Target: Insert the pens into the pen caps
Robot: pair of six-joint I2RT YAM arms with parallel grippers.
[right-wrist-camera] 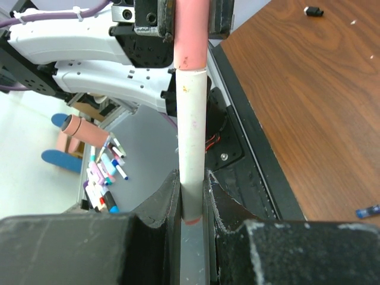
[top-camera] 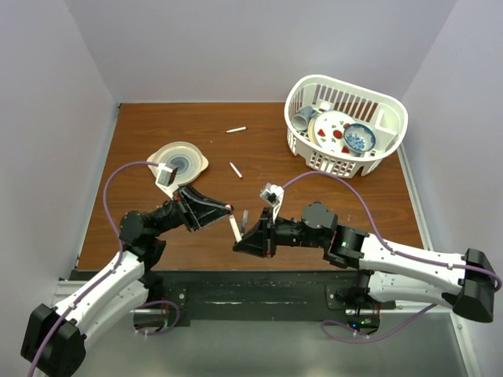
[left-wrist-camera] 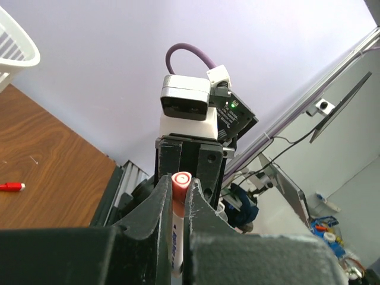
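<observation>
A white pen (top-camera: 233, 227) with a pink cap on its end hangs in the air between my two grippers, near the table's front edge. My left gripper (top-camera: 229, 209) is shut on the pink cap (left-wrist-camera: 180, 181). In the left wrist view the white barrel runs down between its fingers. My right gripper (top-camera: 238, 242) is shut on the white barrel (right-wrist-camera: 193, 130). In the right wrist view the pink cap (right-wrist-camera: 191, 35) sits on the barrel's far end, inside the left gripper. Two more white pens (top-camera: 236, 129) (top-camera: 236, 170) lie on the table further back.
A white basket (top-camera: 393, 118) with dishes stands at the back right. A round plate (top-camera: 179, 161) lies at the left. A slim dark pen (top-camera: 245, 217) lies beside the grippers. A small red piece (left-wrist-camera: 10, 186) and a dark cap (right-wrist-camera: 313, 10) lie on the wood.
</observation>
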